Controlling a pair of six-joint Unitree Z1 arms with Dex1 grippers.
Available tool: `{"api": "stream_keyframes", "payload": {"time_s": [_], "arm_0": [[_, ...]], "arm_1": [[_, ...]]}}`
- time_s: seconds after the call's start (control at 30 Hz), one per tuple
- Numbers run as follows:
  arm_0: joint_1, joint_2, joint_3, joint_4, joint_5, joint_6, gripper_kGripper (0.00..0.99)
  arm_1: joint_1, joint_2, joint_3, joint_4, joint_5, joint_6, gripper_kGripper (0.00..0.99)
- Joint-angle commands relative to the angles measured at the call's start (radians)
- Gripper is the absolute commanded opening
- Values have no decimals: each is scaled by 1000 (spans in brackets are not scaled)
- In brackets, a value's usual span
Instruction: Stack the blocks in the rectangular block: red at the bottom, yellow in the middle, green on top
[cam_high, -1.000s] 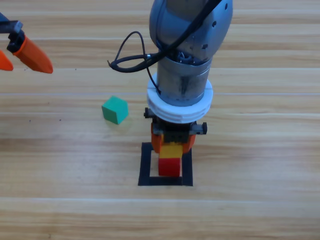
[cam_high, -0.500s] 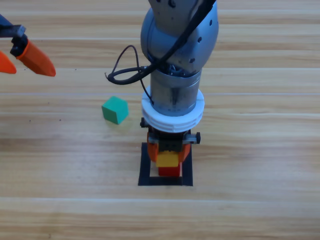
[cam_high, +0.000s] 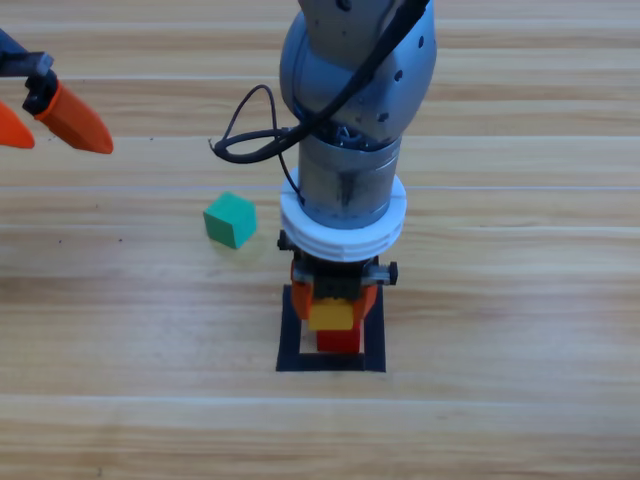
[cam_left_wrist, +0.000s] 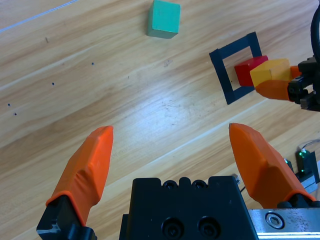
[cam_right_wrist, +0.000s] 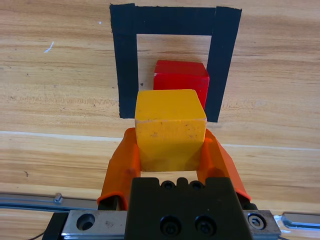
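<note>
The red cube (cam_high: 340, 340) (cam_right_wrist: 181, 83) (cam_left_wrist: 248, 71) rests inside the black tape square (cam_high: 291, 330) (cam_right_wrist: 126, 65) (cam_left_wrist: 222, 70). My right gripper (cam_high: 335, 300) (cam_right_wrist: 170, 145) is shut on the yellow cube (cam_high: 331, 316) (cam_right_wrist: 170, 127) (cam_left_wrist: 270, 71), held above the red cube and slightly to its near side, not resting on it. On the bare wood left of the square, the green cube (cam_high: 231, 219) (cam_left_wrist: 163, 18) lies alone. My left gripper (cam_high: 35, 115) (cam_left_wrist: 175, 150) waits open at the far left edge, with nothing between its jaws.
A black cable (cam_high: 245, 140) loops off the right arm's wrist over the table behind the green cube. Bare wooden table (cam_high: 500, 300) lies around the tape square on all sides.
The right arm has shifted a little left and toward the front, carrying the yellow cube further over the red one. The left gripper barely moved.
</note>
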Motion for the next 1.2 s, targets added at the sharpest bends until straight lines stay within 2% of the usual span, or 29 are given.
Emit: {"api": "stream_keyframes", "payload": {"time_s": [0.03,1.2], "arm_0": [[16,31,31,-23,-13,-13,989],[15,22,37,-31,-11,-25,988]], "arm_1": [[29,55,-5,16,-21,7,0],[22,83,-12,22,-43,7,0]]}}
